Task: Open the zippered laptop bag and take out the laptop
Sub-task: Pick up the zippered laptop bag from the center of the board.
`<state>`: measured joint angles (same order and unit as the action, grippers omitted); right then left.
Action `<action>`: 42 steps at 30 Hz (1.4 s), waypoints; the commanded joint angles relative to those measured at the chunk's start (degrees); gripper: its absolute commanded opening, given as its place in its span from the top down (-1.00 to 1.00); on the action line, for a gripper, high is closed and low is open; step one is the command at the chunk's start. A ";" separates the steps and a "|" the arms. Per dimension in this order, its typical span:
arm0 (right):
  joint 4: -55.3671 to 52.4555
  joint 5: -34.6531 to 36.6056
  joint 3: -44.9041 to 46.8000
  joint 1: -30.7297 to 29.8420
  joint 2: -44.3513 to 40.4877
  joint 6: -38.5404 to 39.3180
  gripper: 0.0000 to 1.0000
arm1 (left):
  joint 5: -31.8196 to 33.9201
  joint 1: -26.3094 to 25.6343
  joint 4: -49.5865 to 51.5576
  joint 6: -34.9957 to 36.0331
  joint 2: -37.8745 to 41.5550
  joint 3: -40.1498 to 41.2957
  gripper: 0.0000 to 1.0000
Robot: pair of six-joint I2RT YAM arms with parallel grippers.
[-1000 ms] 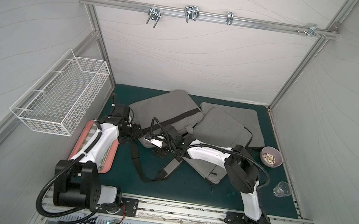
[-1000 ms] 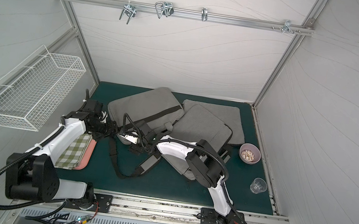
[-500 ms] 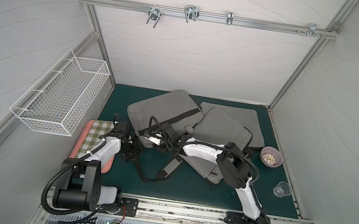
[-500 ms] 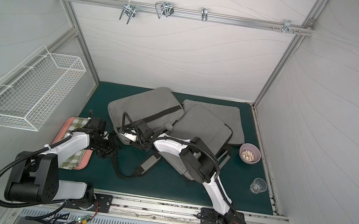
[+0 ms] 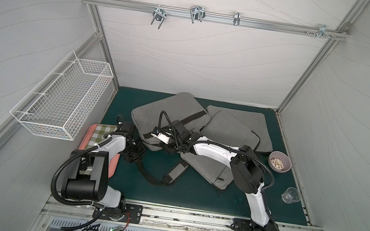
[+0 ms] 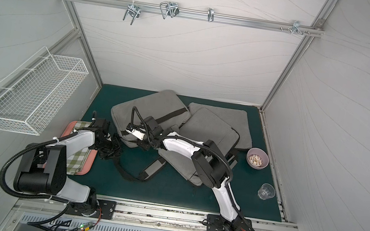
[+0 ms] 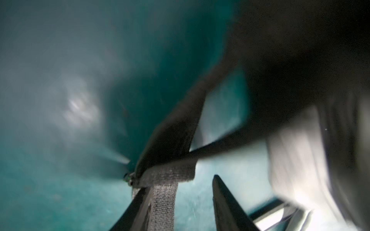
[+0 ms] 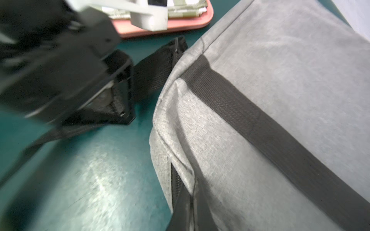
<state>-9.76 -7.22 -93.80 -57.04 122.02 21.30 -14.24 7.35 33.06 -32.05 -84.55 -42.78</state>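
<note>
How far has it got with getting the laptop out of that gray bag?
Nothing looks finished: the gray laptop bag seems zipped shut, and no laptop is in sight. In hand: the right jaws are shut at its zipper, though whether on the pull is unclear; the left jaws stand apart beside the black strap. To do: unzip it and lift the laptop out.

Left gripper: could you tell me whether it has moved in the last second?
Yes: left gripper pulled back alongside the pink tray, toward the front rail.
</note>
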 commanded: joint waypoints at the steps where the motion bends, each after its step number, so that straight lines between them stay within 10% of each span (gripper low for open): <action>1: -2.83 -3.60 -1.45 1.31 -5.90 -1.78 1.00 | 8.59 2.70 -0.42 3.84 -2.80 -1.98 0.05; 15: -11.81 -12.33 -5.54 3.33 -7.08 -9.60 1.00 | 14.94 6.32 7.57 14.10 -7.37 -21.95 -0.13; 28: -19.45 -15.50 -12.42 6.56 -3.28 -14.17 1.00 | 5.18 1.75 14.79 11.42 16.12 -8.02 -0.25; 42: -23.97 -21.22 -17.41 9.81 -0.06 -17.61 1.00 | -17.79 -1.55 -22.40 14.34 20.11 7.67 0.15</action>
<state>-33.63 -26.85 -108.16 -48.99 121.71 4.78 -26.35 5.93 24.03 -19.86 -63.64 -35.18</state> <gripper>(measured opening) 0.051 0.429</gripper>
